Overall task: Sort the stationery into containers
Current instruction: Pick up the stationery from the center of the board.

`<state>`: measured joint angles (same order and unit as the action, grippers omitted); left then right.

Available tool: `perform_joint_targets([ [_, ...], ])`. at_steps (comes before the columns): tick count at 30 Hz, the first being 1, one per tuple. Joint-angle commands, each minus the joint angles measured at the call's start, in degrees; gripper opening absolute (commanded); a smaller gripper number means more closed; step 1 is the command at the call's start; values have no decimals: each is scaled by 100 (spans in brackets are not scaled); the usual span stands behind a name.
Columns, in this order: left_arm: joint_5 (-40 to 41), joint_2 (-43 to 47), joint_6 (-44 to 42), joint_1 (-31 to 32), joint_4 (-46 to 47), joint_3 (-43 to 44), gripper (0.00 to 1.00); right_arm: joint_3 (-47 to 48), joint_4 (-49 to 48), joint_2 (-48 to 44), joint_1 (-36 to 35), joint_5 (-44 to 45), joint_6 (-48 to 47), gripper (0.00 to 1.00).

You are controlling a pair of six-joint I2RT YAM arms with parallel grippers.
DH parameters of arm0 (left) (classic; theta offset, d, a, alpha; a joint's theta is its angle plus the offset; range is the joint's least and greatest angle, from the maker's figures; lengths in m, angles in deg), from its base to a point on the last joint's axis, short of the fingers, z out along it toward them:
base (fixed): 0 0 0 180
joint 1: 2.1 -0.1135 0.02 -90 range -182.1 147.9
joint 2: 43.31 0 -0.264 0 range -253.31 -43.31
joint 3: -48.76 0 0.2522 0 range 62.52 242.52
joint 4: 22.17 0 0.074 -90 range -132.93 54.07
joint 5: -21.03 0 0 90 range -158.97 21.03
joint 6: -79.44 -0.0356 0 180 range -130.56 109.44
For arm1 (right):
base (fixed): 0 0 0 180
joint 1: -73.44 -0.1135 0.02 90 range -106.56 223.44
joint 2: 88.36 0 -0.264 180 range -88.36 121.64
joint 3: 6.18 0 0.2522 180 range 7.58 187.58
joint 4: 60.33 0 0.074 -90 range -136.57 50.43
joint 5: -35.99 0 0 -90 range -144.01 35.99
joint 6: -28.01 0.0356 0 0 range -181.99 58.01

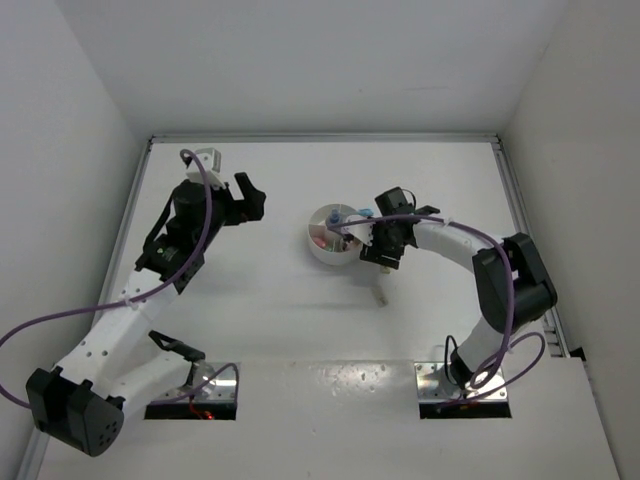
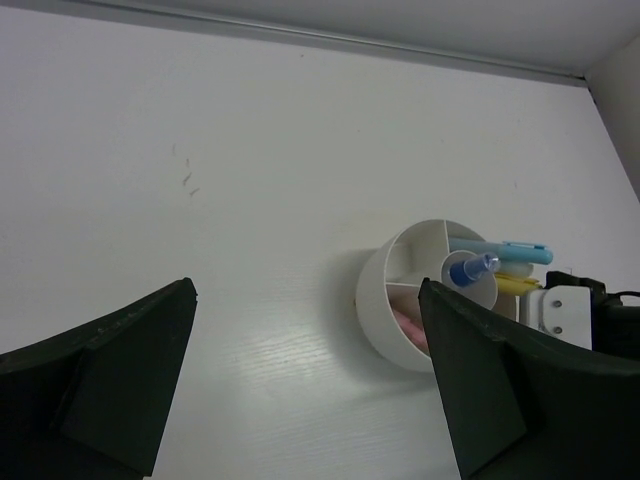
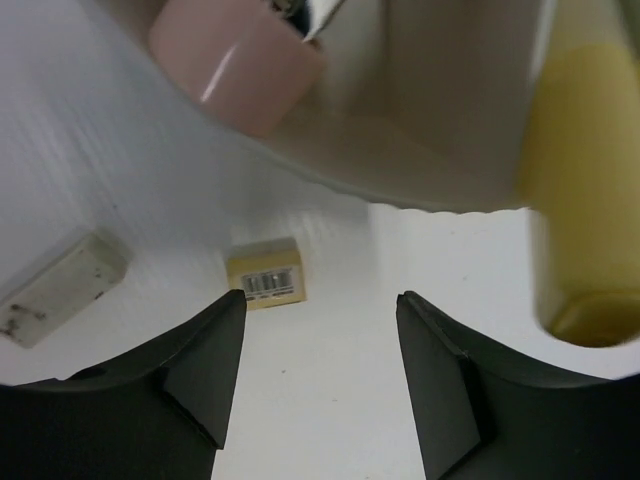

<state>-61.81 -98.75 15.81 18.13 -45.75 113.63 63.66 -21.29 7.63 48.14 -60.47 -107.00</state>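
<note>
1. Tan rectangular eraser-like block (image 3: 265, 272), barcode label up, lies on the white table (image 3: 330, 400) just outside the organiser. Its long axis runs across the wrist view, roughly along the jaw gap.
2. Right gripper (image 3: 320, 297) hovers over it, fingers apart and empty. A clean pick likely means shifting sideways to centre the block before lowering.
3. Round white plastic desk organiser (image 2: 385, 310) holds a yellow marker (image 3: 585, 180). A light blue marker (image 2: 515, 252) stands in it, leaning out over its rim.
4. Left gripper (image 2: 305, 290), spread wide and empty, waits well apart.

White left arm (image 1: 110, 345), white right arm (image 1: 452, 236), black joints (image 1: 510, 285), purple cables (image 1: 40, 325), dark wedge-shaped jaws
</note>
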Motion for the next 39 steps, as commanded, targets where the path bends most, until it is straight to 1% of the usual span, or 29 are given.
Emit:
perform_joint_targets([
  [1, -135, 112, -44, -28, 156, -66, 100, 193, 442, -44, 25, -461, -34, 63],
  [6, -136, 112, -44, -28, 156, -66, 100, 193, 653, 165, 130, -514, -148, 63],
  [11, -136, 112, -44, -28, 156, -66, 100, 246, 654, 376, 131, -576, -201, 63],
  [13, -136, 112, -44, -28, 156, -66, 100, 194, 436, 429, 131, -340, -201, 63],
  [21, -136, 112, -44, -28, 156, -66, 100, 132, 391, 483, 131, -409, -201, 63],
  [23, -136, 112, -44, -28, 156, -66, 100, 27, 329, 483, 131, -348, -201, 60],
  [26, -136, 112, -44, -28, 156, -66, 100, -35, 267, 535, 131, -347, -201, 49],
  [27, -136, 165, -44, -28, 156, -66, 100, -35, 267, 535, 131, -408, -201, 43],
  [28, -136, 165, -44, -28, 156, -66, 100, -35, 267, 535, 131, -409, -201, 31],
  [31, -136, 165, -44, -28, 156, -66, 100, -35, 319, 588, 131, -461, -201, 18],
  [35, -136, 165, -44, -28, 156, -66, 100, -35, 320, 588, 131, -462, -201, 12],
  [36, -136, 165, -44, -28, 156, -66, 100, -35, 320, 588, 131, -462, -201, 12],
  [39, -136, 165, -44, -28, 156, -66, 100, 26, 425, 247, 131, -322, -78, 9],
])
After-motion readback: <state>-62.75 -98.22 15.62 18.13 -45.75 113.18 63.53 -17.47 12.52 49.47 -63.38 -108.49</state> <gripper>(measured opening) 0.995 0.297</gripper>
